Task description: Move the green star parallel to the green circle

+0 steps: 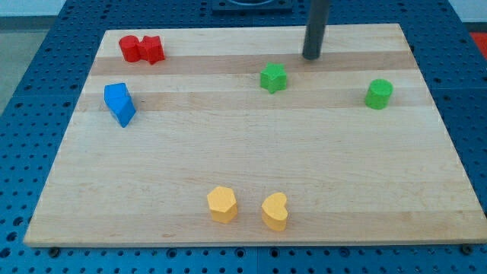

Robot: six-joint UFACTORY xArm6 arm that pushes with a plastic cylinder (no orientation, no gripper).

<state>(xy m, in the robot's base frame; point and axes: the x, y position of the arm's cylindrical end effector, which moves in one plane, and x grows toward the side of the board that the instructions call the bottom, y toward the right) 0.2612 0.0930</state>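
Green star (273,78) flat on the bench, upper centre, green circle (378,93) upright at its 3 o'clock, well apart, slightly lower in view

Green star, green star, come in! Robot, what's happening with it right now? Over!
My tip on the board, above-right of the green star, not touching. Green circle off to the view's right, slightly lower. Nothing between them.

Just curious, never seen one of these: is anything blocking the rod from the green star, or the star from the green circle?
Nothing visible. My tip sits just above-right of the green star, with bare board between them and on to the green circle.
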